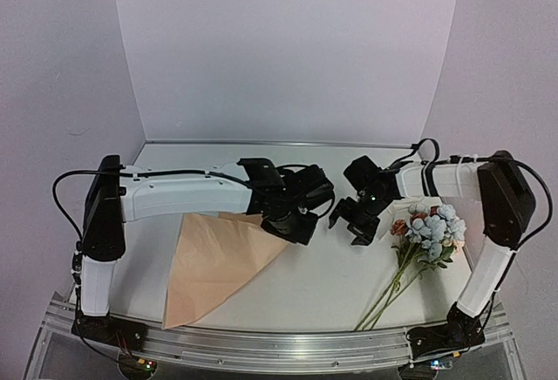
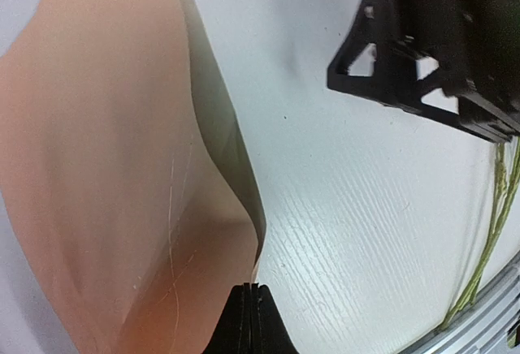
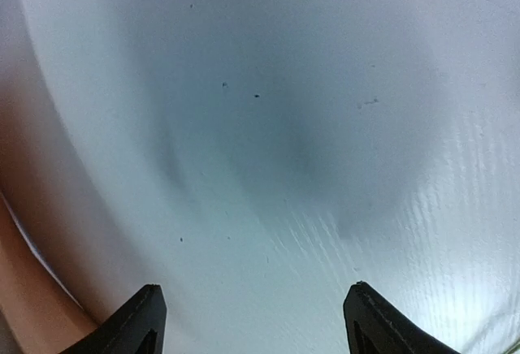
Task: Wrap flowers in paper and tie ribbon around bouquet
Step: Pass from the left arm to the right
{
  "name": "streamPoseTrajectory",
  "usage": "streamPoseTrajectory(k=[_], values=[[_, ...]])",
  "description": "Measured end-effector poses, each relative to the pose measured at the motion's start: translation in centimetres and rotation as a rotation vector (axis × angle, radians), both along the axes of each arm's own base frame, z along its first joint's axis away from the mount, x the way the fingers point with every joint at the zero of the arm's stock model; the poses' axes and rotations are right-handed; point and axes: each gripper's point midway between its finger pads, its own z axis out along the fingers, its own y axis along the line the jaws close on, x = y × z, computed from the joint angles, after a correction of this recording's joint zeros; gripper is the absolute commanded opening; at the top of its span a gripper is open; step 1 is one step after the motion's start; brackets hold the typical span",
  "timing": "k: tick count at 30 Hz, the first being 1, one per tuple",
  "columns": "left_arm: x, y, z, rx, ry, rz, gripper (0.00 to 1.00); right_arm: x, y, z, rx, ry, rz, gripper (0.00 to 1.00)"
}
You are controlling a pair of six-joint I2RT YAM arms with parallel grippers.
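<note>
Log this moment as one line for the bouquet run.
left end effector: shut on paper edge | right end effector: open, empty | flowers: unwrapped, lying on table

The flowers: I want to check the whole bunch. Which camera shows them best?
Top external: the flowers lie whole in view beside the right arm. Left wrist catches only some stems at its right edge; right wrist shows nothing clear of them.
</note>
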Motion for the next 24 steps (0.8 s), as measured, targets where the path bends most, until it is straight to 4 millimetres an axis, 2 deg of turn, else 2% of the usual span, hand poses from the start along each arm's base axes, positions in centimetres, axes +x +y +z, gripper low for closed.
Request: streamPoseTrajectory(k=[3, 6, 11, 15, 20, 24], values=[[0.6, 0.0, 1.2, -0.065, -0.016, 0.017, 0.01, 0.1, -0.1, 2.3, 0.044, -0.053, -0.018, 0.85], [0.9, 0.3, 2.7, -0.121, -0.039, 0.019, 0.0, 1.2, 1.2, 4.1, 0.119, -0.103, -0.029, 0.85], [1.0, 0.3, 4.4, -0.173, -0.067, 0.006, 0.0, 2.5, 2.9, 6.0, 0.211, -0.136, -0.062, 0.8], [1.0, 0.2, 4.3, -0.18, -0.068, 0.004, 0.0, 3.8, 3.8, 7.4, 0.274, -0.17, -0.1, 0.78], [0.9, 0.3, 4.0, -0.176, -0.063, 0.003, 0.0, 4.4, 4.3, 8.0, 0.307, -0.191, -0.126, 0.78], [0.9, 0.3, 4.0, -0.176, -0.064, 0.002, 0.0, 4.5, 4.6, 8.4, 0.321, -0.204, -0.128, 0.72]])
